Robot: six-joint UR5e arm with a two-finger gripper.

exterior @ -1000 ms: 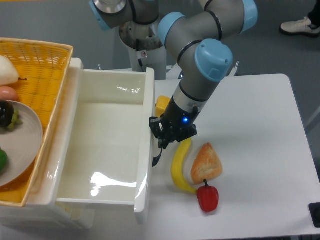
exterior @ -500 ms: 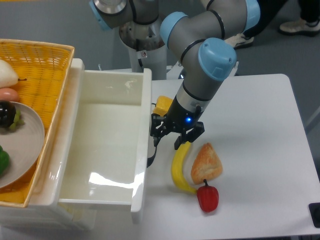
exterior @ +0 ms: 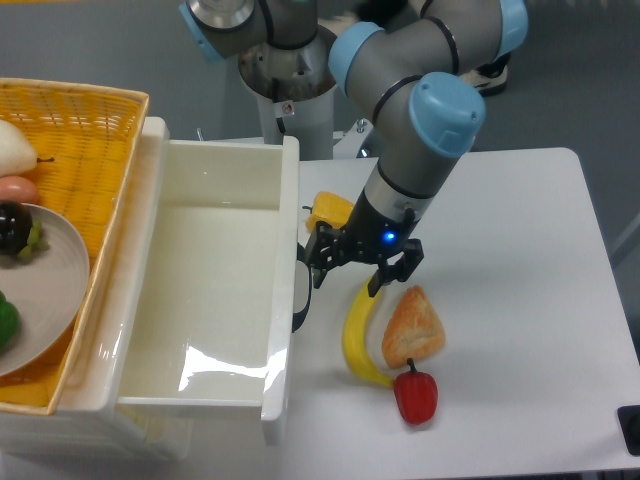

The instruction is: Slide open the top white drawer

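The top white drawer (exterior: pixel 283 225) stands pulled out to the right, and its glossy inside shows bare. Its curved black handle (exterior: pixel 301 296) pokes out from the front panel, partly hidden by the panel's edge. My gripper (exterior: pixel 350 270) hangs just right of the handle and above the table. It is open, with nothing between the fingers and a small gap to the handle. One black fingertip (exterior: pixel 316 263) is close to the drawer front, the other (exterior: pixel 383 280) is over the banana's upper end.
A banana (exterior: pixel 359 335), a bread pastry (exterior: pixel 412 325) and a red pepper (exterior: pixel 416 396) lie on the white table right of the drawer. A yellow-orange item (exterior: pixel 328 211) sits by the drawer front. A yellow wicker basket (exterior: pixel 85 125) with a plate (exterior: pixel 45 285) of fruit sits at the left.
The gripper has let go of the black handle, opened, and drawn off slightly to the right. The drawer front has settled a little to the left.
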